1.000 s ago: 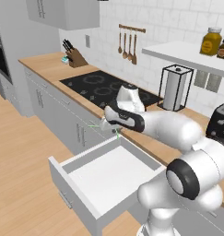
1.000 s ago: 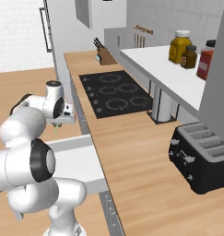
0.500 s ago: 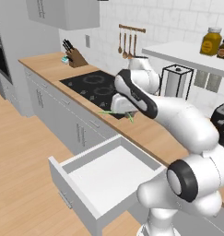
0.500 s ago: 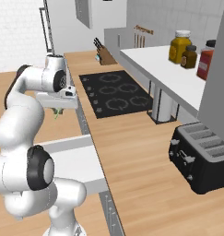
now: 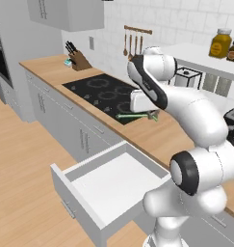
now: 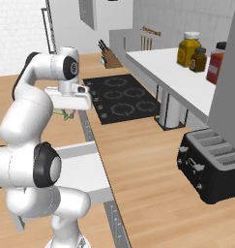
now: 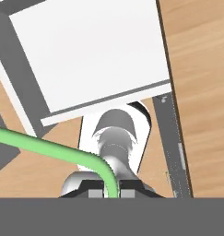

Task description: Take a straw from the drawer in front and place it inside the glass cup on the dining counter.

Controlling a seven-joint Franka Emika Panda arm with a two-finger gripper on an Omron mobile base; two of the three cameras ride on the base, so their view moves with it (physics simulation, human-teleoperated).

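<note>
With the straw [image 5: 133, 115] pinched between closed jaws and sticking out sideways from the gripper [image 5: 153, 114], well above the open drawer [image 5: 111, 181], keep the clamp firm, swing slowly toward the dining counter, and mind the protruding end near cabinets.

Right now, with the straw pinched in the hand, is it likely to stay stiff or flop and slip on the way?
The straw is very thin and sticks out sideways from the hand, so it is probably light. In the hand view it shows a bend near the fingertips, so it may flex. Held at one end, it could pivot or slip.
</note>
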